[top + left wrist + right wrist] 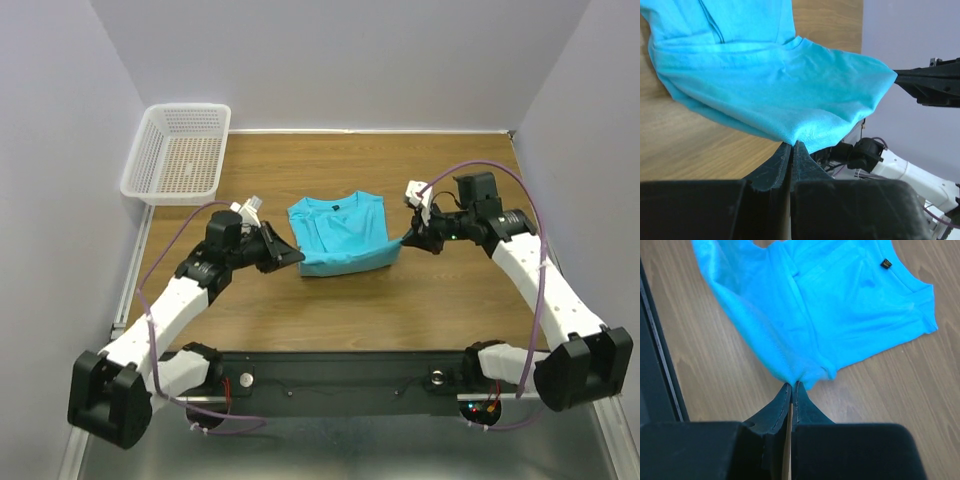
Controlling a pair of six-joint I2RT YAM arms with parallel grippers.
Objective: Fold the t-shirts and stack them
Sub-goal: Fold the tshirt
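T-shirt (340, 235), turquoise, lay midway between the bench's side edges; left gripper (298, 258) and right gripper (403, 240) pinched its near corners.

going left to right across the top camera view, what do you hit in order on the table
white mesh basket -> left claw -> turquoise t-shirt -> right claw; both claws are shut on the t-shirt's side edges

Shirt (338, 235): turquoise cloth, soft, matt, creased.
Table (420, 300) under shirt: wood grain, smooth, low sheen.
Basket (178, 155) far left of shirt: white plastic mesh, slight gloss.
Left gripper (791, 145), right gripper (791, 385) at shirt's edges: black plastic, matt, faintly textured.
Right arm (555, 290) beside shirt: white shell, smooth, semi-gloss.
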